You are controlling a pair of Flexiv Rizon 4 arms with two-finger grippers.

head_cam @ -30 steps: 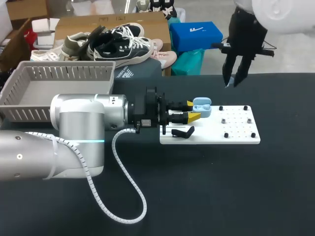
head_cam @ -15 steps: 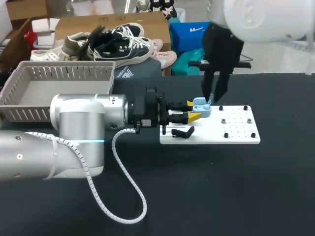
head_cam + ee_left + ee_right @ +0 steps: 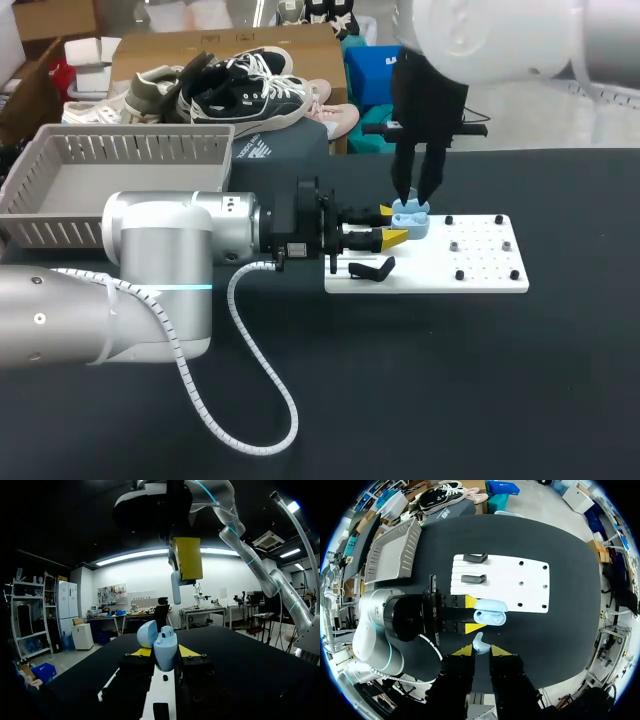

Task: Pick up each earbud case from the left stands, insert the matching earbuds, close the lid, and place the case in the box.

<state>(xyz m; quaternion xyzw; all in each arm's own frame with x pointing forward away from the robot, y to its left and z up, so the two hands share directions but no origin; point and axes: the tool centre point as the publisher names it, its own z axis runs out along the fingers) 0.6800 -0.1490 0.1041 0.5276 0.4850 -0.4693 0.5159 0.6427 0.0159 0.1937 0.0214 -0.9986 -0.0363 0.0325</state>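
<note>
Black table (image 3: 520,400) w/ matte top fills most of head view, reaching both sides; its far edge runs straight across, L to R. Light on it is even & soft. In L wrist view the top stretches flat ahead w/ a faint sheen. In R wrist view it's seen from above, dark & uniform.

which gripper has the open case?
The left gripper, lying level, is shut on the open light-blue case. The right gripper, pointing down above it, pinches only an earbud.
</note>
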